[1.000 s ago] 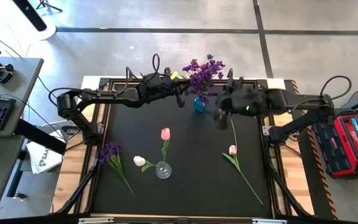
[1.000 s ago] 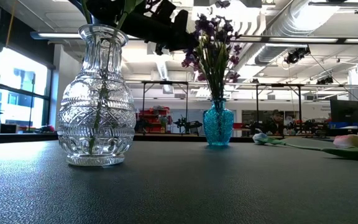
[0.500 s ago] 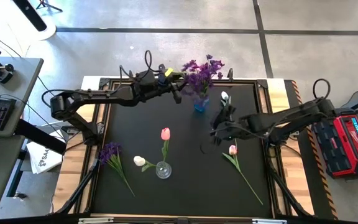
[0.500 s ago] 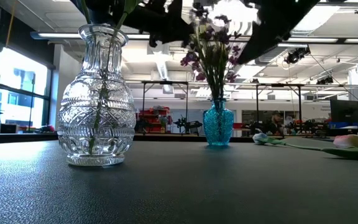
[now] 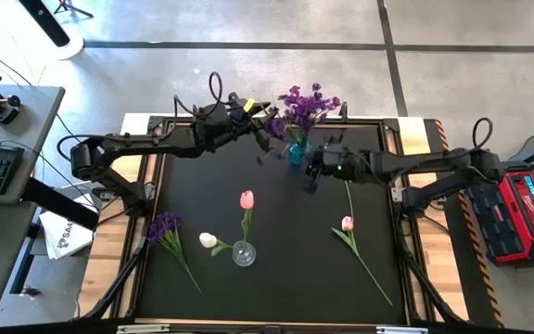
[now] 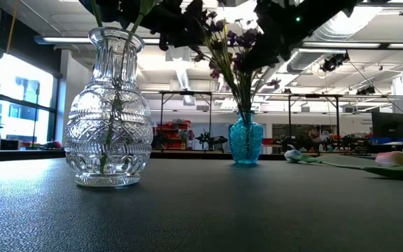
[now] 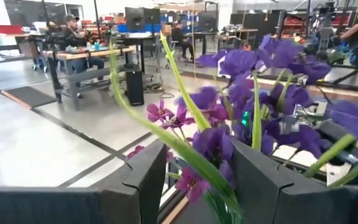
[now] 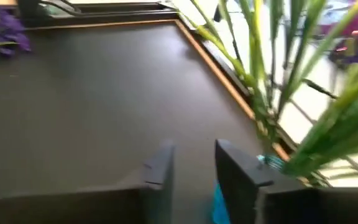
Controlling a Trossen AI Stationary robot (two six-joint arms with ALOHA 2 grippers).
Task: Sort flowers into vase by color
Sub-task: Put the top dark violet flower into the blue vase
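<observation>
Purple sprigs (image 5: 304, 104) stand bunched in a small blue vase (image 5: 296, 154) at the far edge of the black table (image 5: 276, 278). The left gripper (image 5: 269, 128) hovers just beside the bunch. In its wrist view its two fingers (image 7: 151, 174) stand apart, with green stems and purple blooms (image 7: 241, 118) rising between and beyond them; whether they pinch a stem cannot be told. The right gripper (image 5: 311, 173) sits low just beside the blue vase on the other side. Its fingers (image 8: 238, 168) are parted with bare table between them, and the vase's blue glass (image 8: 219, 202) and green stems show close by.

A clear cut-glass vase (image 5: 244, 252) stands near the front middle with a pink tulip (image 5: 247, 199) in it. A white tulip (image 5: 209, 239) stands in that vase too. A purple sprig (image 5: 166, 227) lies toward the left edge. Another pink tulip (image 5: 347, 224) lies on the right half, its stem running toward the front corner.
</observation>
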